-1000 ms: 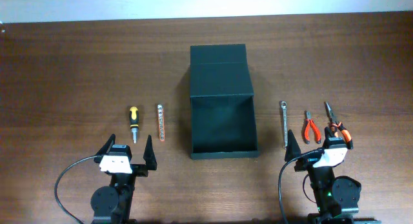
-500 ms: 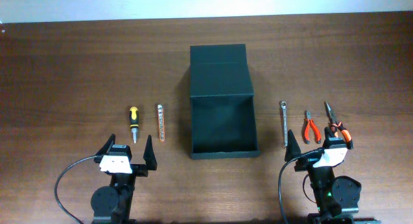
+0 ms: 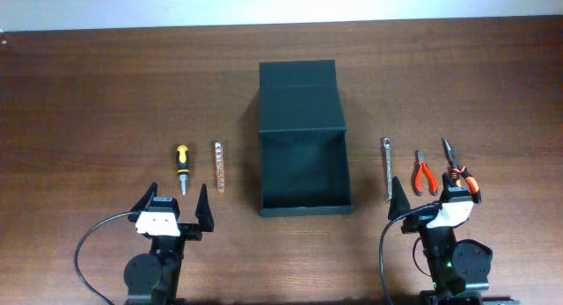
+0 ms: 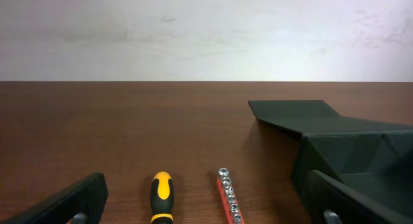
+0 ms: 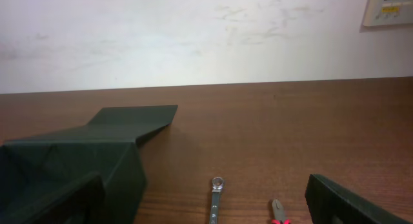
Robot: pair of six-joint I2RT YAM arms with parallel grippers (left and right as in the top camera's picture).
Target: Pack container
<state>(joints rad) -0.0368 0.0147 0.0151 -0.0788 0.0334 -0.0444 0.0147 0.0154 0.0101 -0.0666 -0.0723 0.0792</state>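
Left end effector (image 3: 174, 199) and right end effector (image 3: 431, 198) stand wide open and empty at the front edge of the bench. The container (image 3: 304, 208) sits mid-bench, lid laid back. I would grip the screwdriver (image 3: 181, 167) squarely across its handle.

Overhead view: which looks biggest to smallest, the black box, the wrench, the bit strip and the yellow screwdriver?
1. Black box, by far.
2. Wrench, longest of the rest.
3. Bit strip and yellow screwdriver: about equal length, too close to rank.
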